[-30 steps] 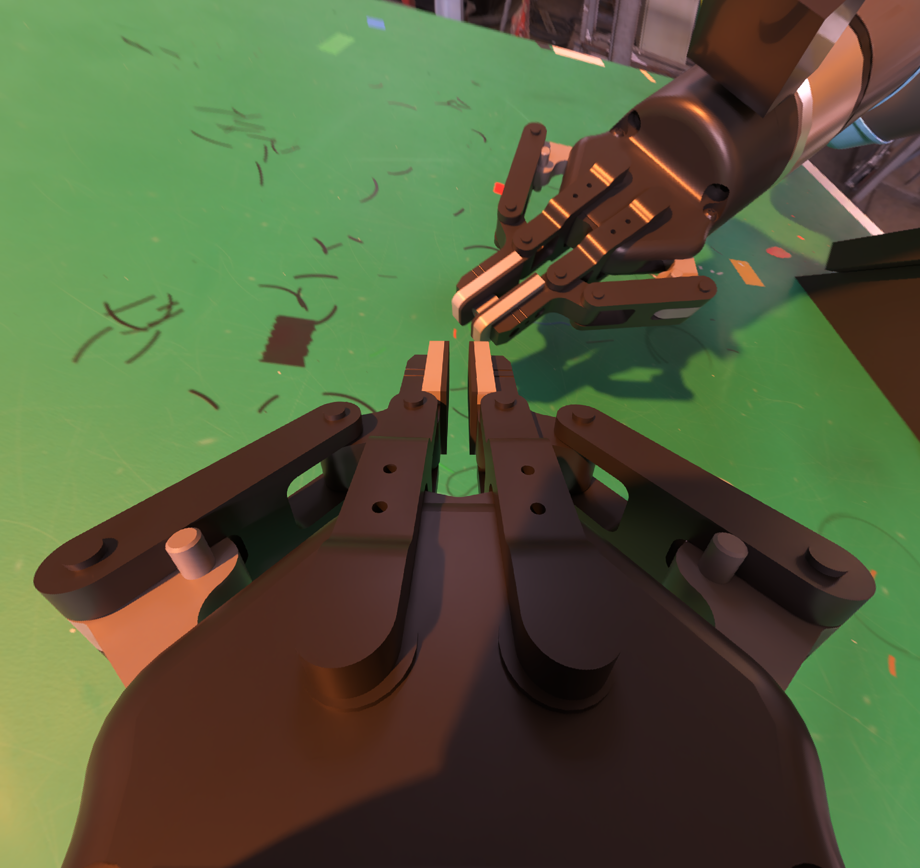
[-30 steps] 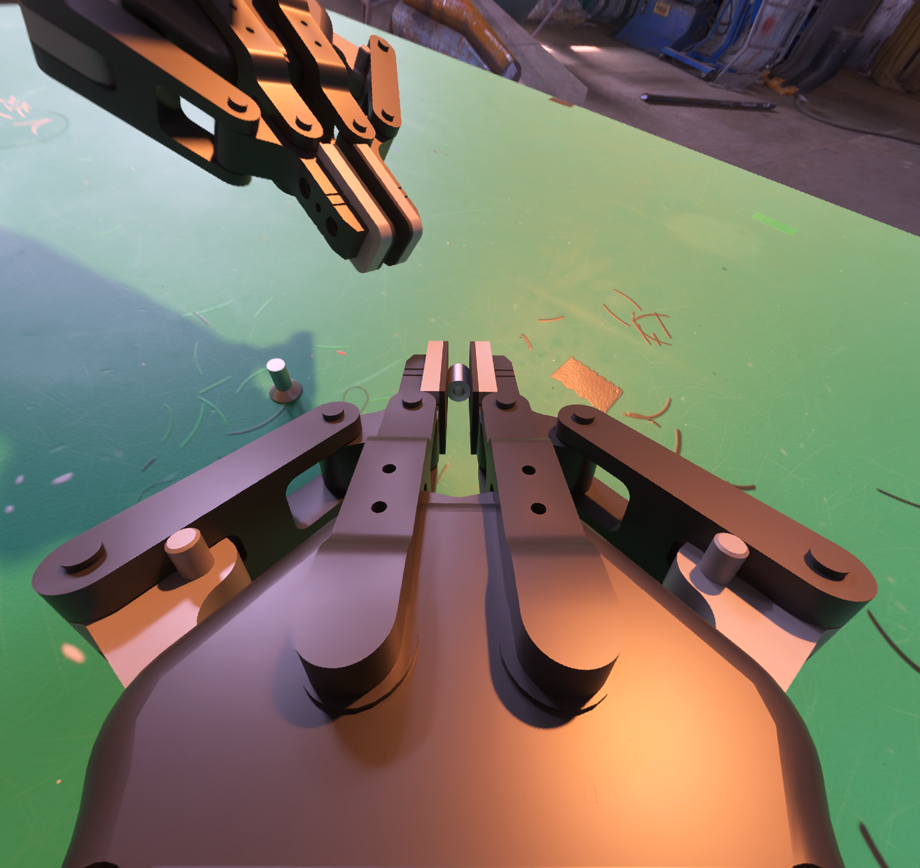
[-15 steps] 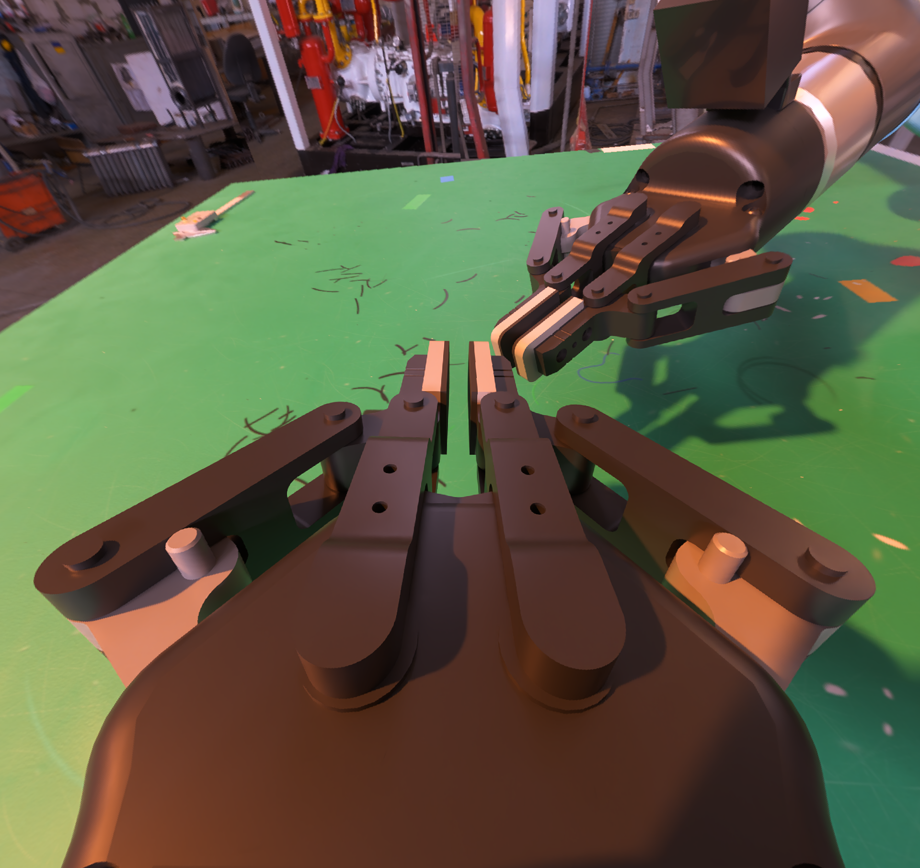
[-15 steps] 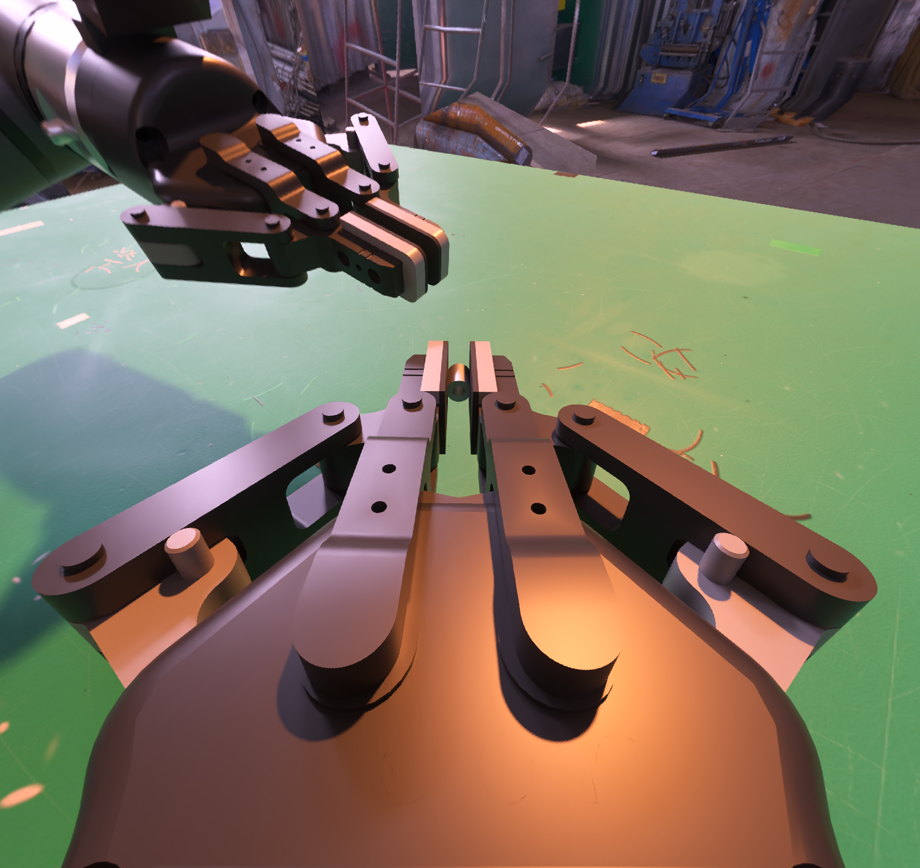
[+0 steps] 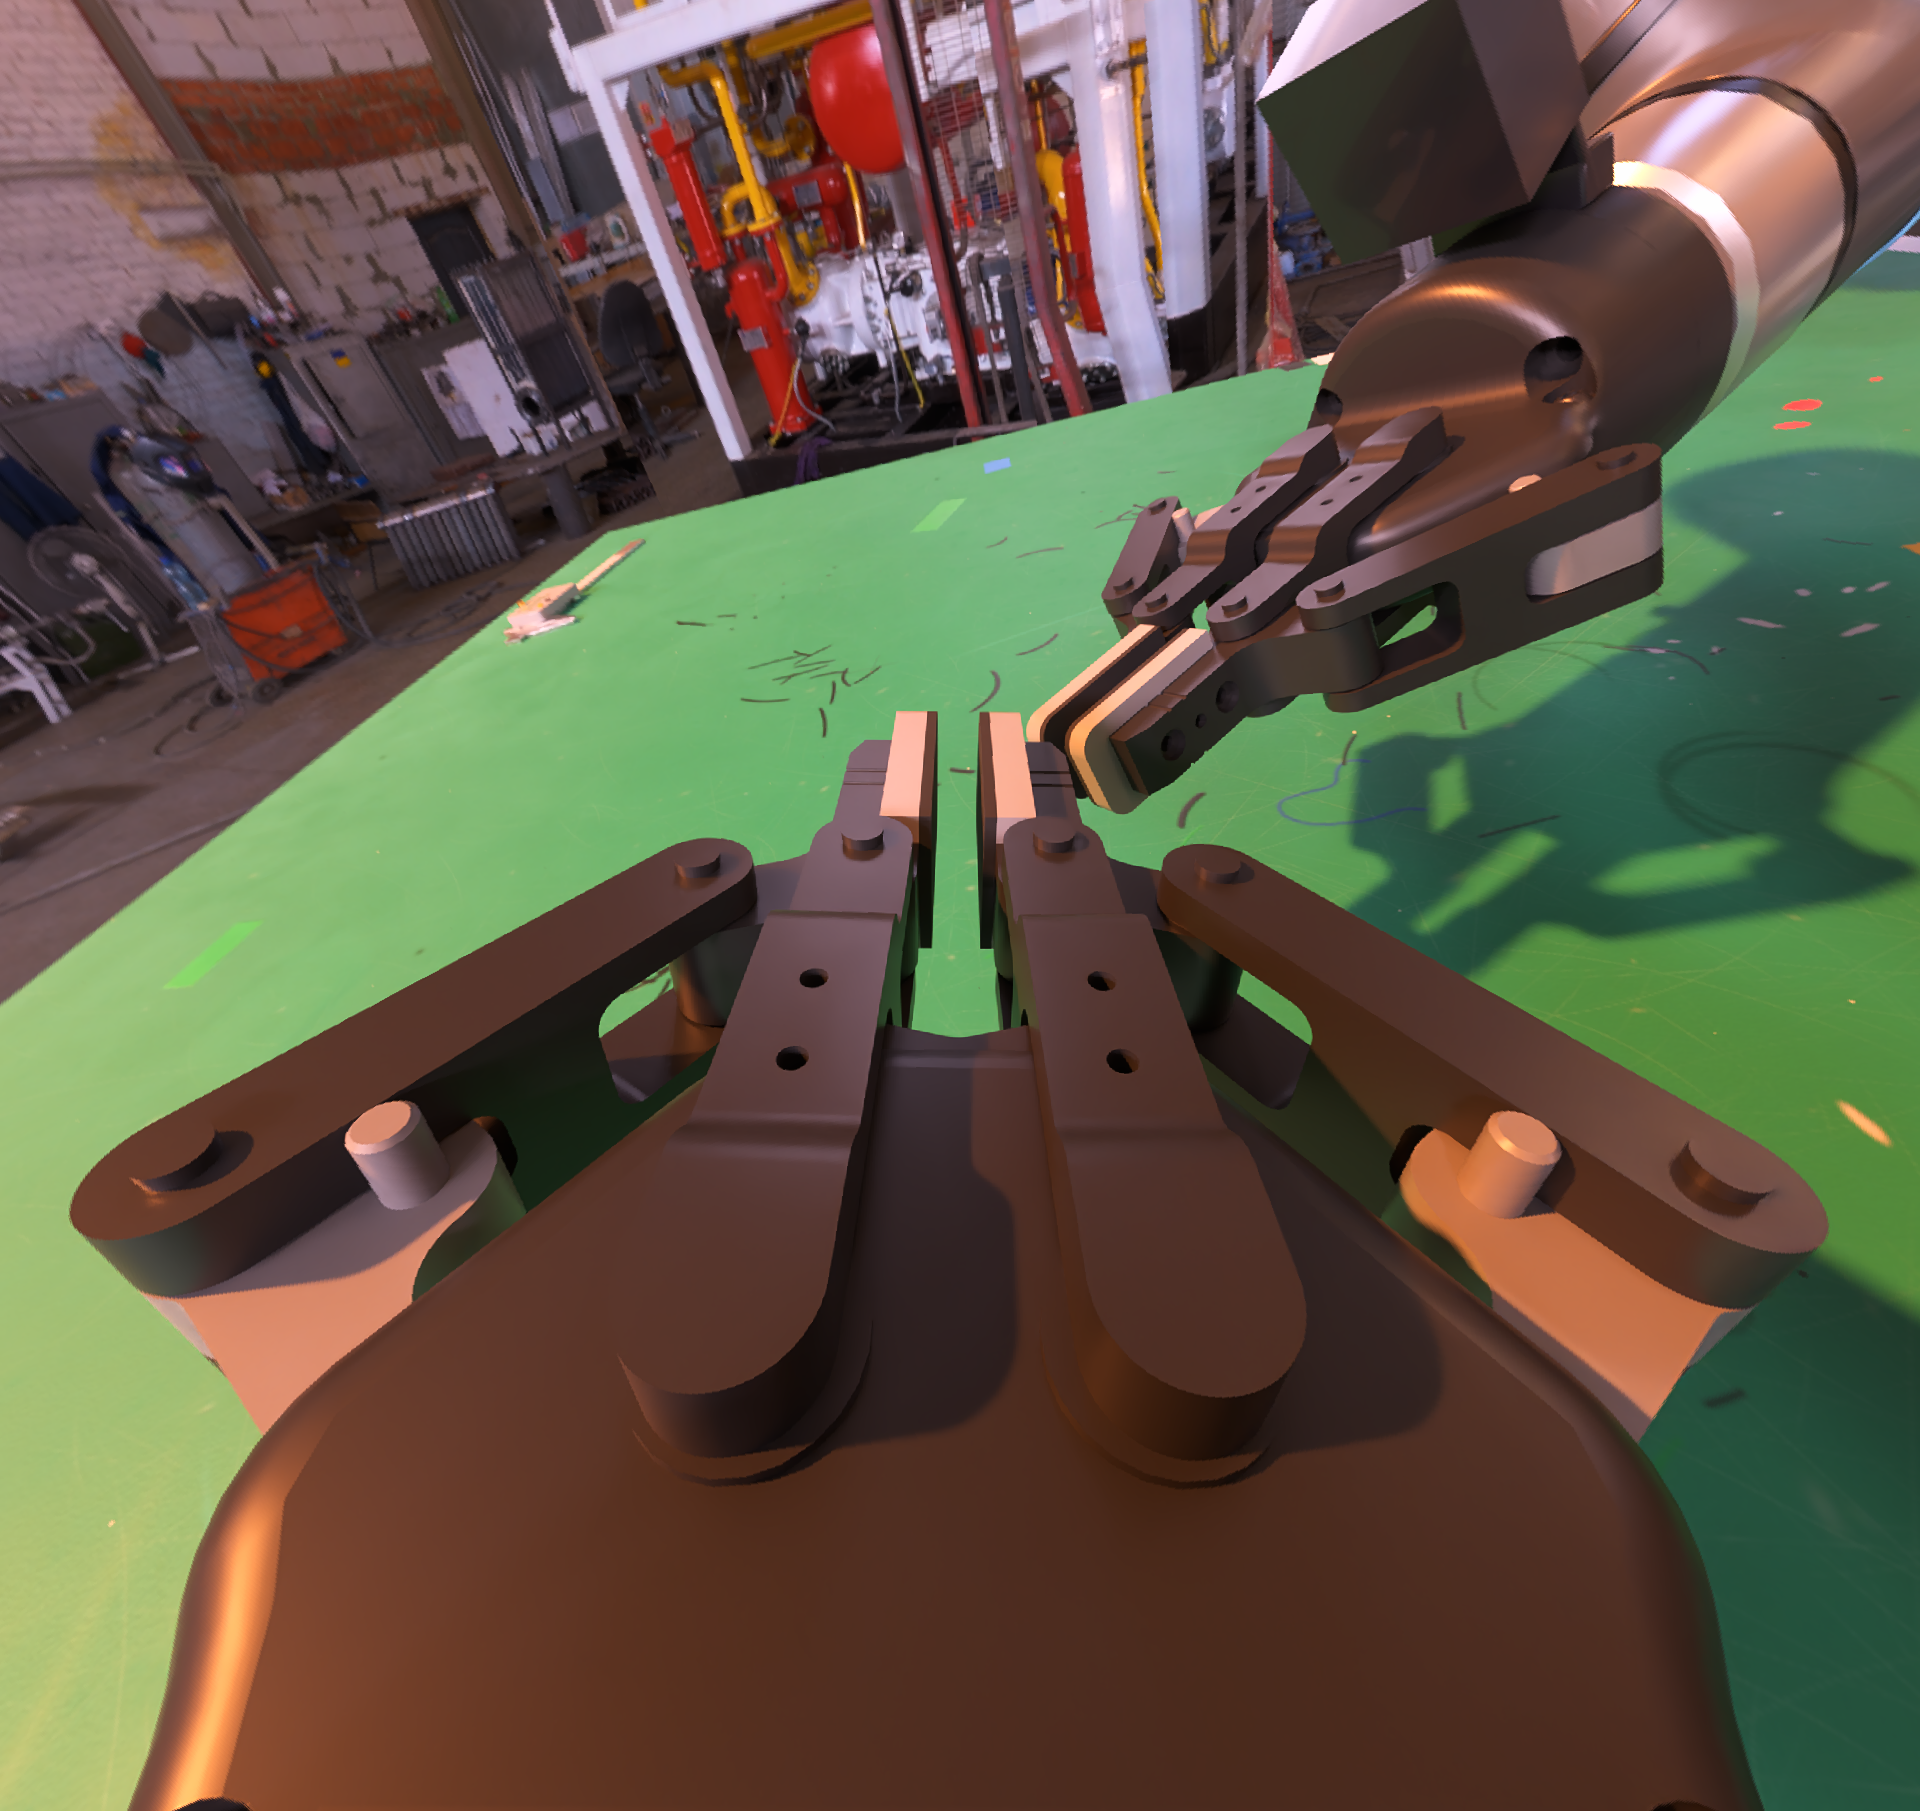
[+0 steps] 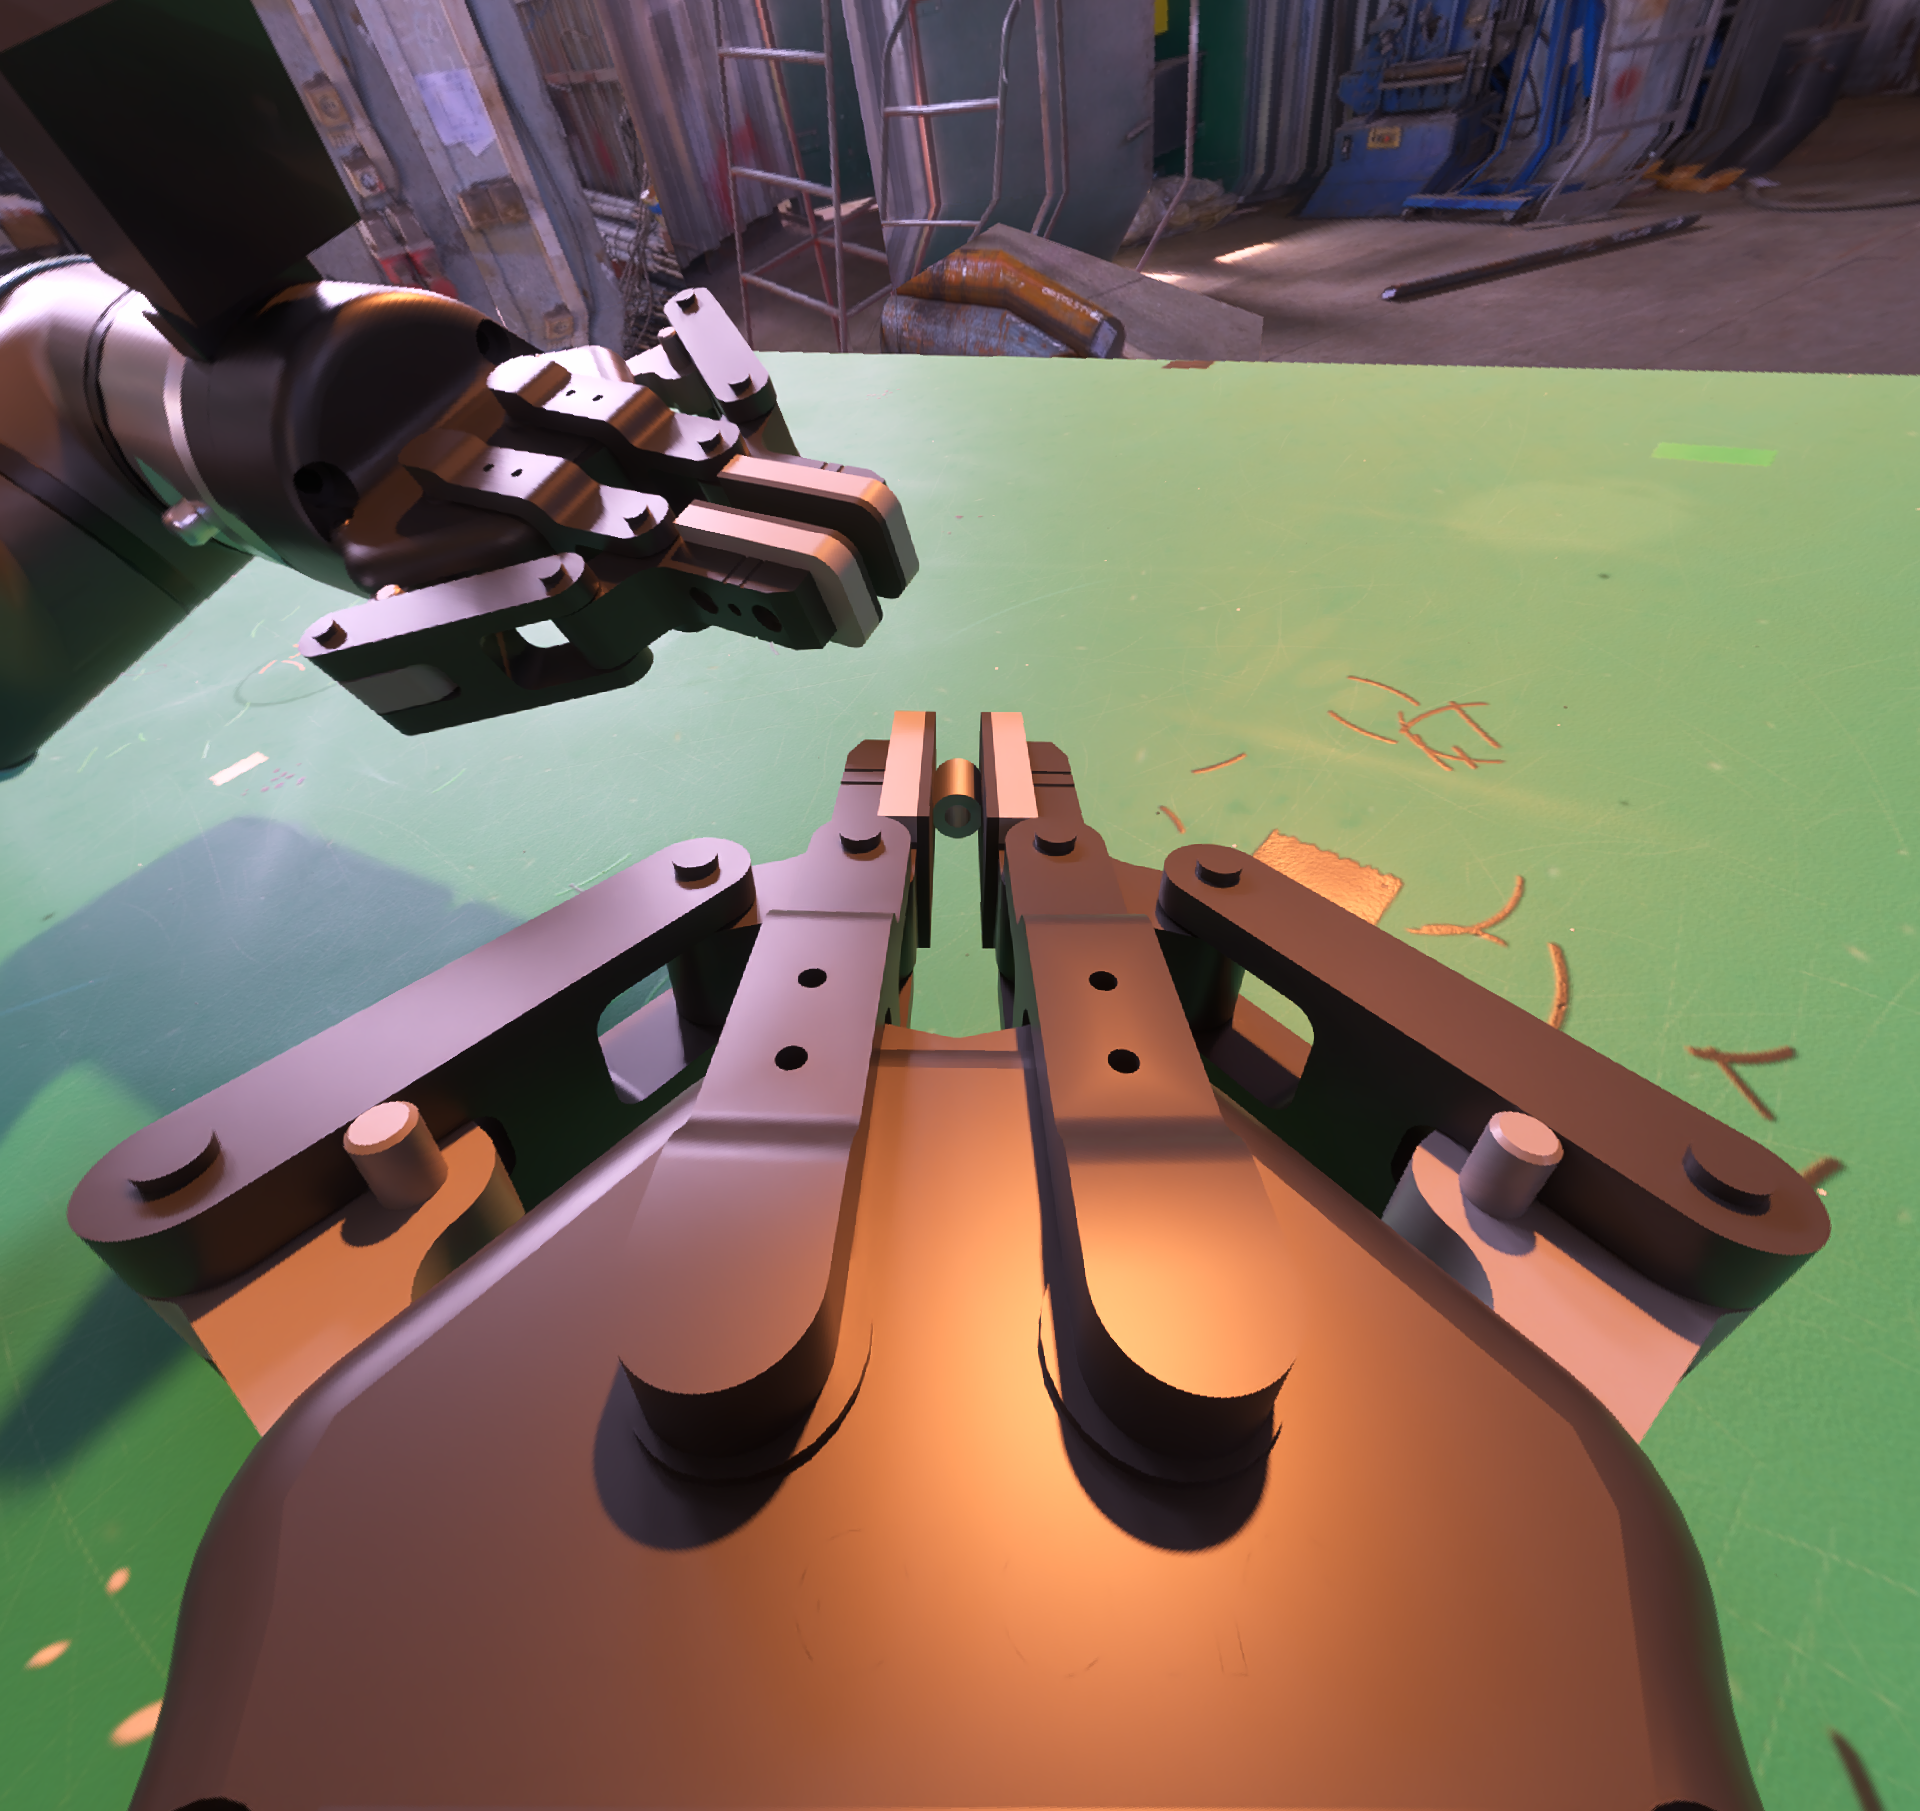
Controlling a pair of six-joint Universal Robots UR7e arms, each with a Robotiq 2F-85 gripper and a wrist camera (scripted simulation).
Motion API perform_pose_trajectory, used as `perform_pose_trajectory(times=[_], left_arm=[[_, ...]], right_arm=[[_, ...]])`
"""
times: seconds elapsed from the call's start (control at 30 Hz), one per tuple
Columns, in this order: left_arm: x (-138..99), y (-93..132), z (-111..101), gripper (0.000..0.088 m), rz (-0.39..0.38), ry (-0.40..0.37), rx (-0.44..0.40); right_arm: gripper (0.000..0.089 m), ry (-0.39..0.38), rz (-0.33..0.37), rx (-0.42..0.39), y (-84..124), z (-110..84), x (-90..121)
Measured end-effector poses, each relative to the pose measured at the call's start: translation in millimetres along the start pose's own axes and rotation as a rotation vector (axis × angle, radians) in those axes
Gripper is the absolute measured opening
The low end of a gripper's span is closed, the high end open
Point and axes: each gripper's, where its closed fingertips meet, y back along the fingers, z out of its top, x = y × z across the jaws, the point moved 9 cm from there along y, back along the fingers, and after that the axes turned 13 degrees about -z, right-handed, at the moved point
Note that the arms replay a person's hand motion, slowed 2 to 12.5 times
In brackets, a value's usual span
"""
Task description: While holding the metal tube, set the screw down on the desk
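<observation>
In the right wrist view my right gripper [image 6: 958,735] is shut on a short grey metal tube [image 6: 956,807], held between the pads above the green desk [image 6: 1351,566]. My left gripper [image 5: 958,735] has its pads nearly together with only a thin gap and nothing between them. It also shows in the right wrist view [image 6: 883,556], up and to the left, raised off the desk. The right gripper shows in the left wrist view [image 5: 1081,753], its tips just right of my left fingertips. The screw is not in view.
Dark swarf curls [image 5: 821,670] and a small toothed metal scrap [image 6: 1330,878] lie on the desk. A wood strip [image 5: 571,598] lies near the far left edge. The desk's far edge [image 6: 1351,364] drops off to the workshop floor.
Both wrists have tilted up, so the workshop now shows behind the desk. The screw that stood on the desk in the right wrist view has left the frame. Both grips look unchanged.
</observation>
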Motion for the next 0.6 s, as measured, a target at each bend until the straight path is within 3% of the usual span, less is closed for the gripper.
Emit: perform_pose_trajectory(times=[0.3, 0.6], left_arm=[[-4.2, -0.4, 1.1, 0.007, 0.04, -0.118, -0.045], [-7.4, -0.2, 1.7, 0.0069, 0.092, -0.203, -0.027]], right_arm=[[0.0074, -0.042, 0.01, -0.019, 0.1, 0.8, -0.3], [0.0074, -0.065, 0.027, -0.063, 2.5, 3.0, 0.6]])
